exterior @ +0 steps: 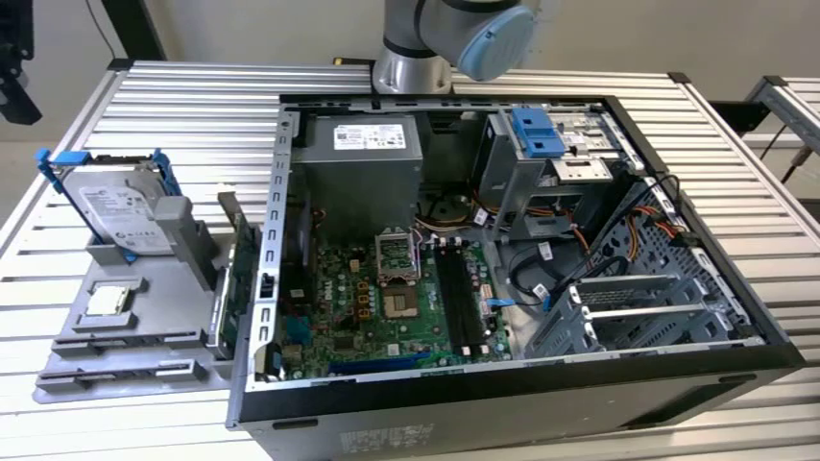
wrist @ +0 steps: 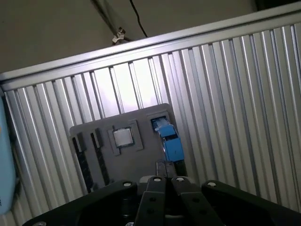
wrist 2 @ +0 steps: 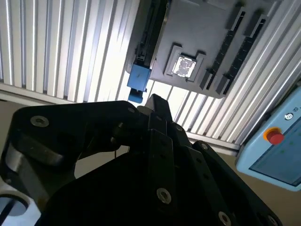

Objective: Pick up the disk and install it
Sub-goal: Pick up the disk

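Disk [exterior: 122, 213] stands on edge in a grey fixture tray [exterior: 154, 331] on the ribbed desk [exterior: 192, 96], at the exterior view's left, beside the open computer case [exterior: 513, 389]. Small CPU chip [exterior: 110, 300] lies in the same tray, near the disk. Pincer [wrist: 165, 165] fingers together, gripping nothing. In the first wrist view it hangs over the disk's blue bracket, not touching.
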`<state>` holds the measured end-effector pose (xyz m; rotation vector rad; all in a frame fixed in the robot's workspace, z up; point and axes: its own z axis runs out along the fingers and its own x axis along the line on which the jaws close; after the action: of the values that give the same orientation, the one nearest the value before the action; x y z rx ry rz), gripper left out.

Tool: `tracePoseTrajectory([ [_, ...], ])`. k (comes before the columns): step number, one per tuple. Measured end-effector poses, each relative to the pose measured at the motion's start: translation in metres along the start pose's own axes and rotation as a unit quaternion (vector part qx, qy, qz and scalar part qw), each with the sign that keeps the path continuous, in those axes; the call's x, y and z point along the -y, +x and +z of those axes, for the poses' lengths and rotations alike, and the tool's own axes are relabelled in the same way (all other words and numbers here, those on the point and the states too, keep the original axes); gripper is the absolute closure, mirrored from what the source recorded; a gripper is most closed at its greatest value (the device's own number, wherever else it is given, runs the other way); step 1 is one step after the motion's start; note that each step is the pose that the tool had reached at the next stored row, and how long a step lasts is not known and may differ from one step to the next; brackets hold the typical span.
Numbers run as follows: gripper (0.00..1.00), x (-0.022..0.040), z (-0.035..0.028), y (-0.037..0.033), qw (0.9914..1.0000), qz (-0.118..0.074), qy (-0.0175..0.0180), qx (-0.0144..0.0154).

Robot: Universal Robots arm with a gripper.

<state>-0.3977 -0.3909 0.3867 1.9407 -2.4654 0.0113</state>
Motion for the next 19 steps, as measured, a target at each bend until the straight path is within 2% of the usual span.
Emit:
tracePoseTrajectory([
  [6,1.0,0.0,0.0016,-0.0001,1.0,-0.002,0.0,0.0],
  [19,1.0,-0.0003,0.0065,-0.0011,0.99977,-0.021,0.0001,0.0001],
])
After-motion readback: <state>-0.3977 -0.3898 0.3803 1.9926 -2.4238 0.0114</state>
